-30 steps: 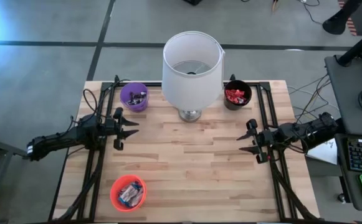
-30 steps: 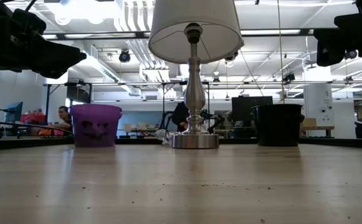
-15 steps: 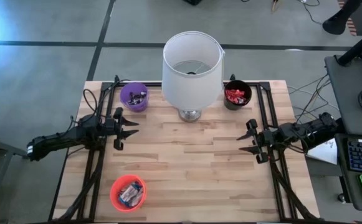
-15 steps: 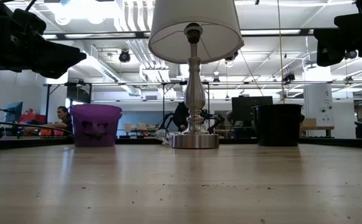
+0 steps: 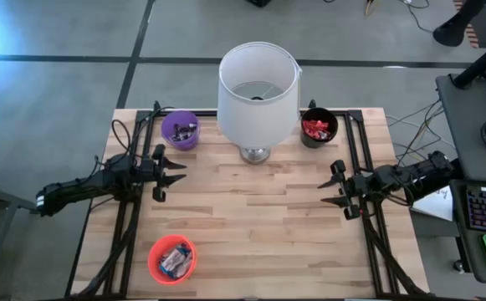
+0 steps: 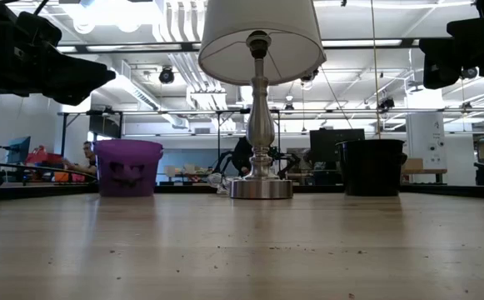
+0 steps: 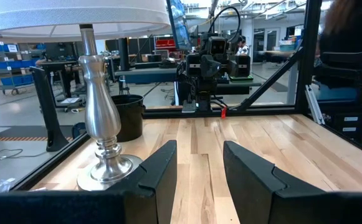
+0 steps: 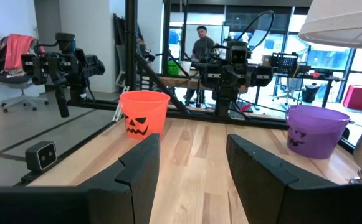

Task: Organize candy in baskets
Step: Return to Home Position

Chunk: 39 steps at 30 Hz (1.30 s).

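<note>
- Purple basket: round cup with a carved-face print, upright. Holds dark-wrapped candy. Stands near the fingers of the left gripper, to their far-edge side.
- Black basket: round cup, upright. Holds red candy. Stands near the fingers of the right gripper, to their far-edge side.
- Orange basket: round cup with a face print, upright. Holds blue-and-white candy. Stands well apart from the left fingers, toward the near edge.

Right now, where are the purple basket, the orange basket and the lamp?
purple basket (image 6: pixel 128 171): low view, on its front wall.
orange basket (image 8: pixel 144 117): right wrist view, on its front wall.
lamp (image 5: pixel 257 92): high view, on the white shade's side.
</note>
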Each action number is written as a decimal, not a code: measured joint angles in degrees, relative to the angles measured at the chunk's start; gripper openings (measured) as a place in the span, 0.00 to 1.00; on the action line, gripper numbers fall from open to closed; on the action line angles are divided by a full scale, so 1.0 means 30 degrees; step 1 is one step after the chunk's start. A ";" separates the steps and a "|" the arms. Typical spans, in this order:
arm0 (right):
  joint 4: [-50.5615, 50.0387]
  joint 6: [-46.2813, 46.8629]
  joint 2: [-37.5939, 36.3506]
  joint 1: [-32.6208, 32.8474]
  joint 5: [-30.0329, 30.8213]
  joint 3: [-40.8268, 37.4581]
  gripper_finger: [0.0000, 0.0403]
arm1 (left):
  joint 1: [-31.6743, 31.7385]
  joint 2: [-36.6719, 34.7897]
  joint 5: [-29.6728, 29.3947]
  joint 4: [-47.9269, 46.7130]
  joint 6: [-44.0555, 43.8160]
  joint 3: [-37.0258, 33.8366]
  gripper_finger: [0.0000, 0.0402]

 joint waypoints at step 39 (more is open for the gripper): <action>0.0000 0.0000 0.0007 -0.0003 0.0007 0.0000 0.44 | -0.0005 0.0000 0.0000 0.0164 0.0000 0.0294 0.28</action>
